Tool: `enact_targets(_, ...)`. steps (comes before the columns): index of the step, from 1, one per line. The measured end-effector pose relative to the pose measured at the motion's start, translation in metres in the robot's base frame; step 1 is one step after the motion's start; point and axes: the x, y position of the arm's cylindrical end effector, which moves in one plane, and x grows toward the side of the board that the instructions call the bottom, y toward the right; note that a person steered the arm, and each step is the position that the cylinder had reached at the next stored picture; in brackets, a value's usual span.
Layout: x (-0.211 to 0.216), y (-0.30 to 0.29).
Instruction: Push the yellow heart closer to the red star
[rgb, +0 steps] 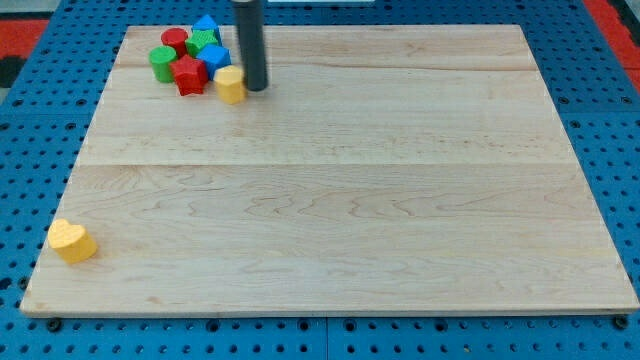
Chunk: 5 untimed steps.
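1. Two yellow blocks total: the yellow heart (72, 240) sits alone at the board's (350, 200) bottom-left corner.
2. Other yellow block (230, 85) touches my tip (255, 87); no pincer, just a rod.
3. Cluster up top-left: red star (188, 74), one red cylinder (174, 41), two green blocks (163, 62), two blue blocks (214, 57).

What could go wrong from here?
1. My tip is up in the cluster beside a yellow block, far from the yellow heart; it could push the wrong yellow piece.
2. The heart sits near the board's edge at the view's bottom left; an off-centre push might slide it off.
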Motion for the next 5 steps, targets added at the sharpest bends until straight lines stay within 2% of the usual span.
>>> enact_targets(1, 0.032, 0.073)
enact_targets(2, 0.152, 0.077)
enact_targets(3, 0.267, 0.048)
enact_targets(4, 0.294, -0.041)
enact_targets(5, 0.290, -0.137)
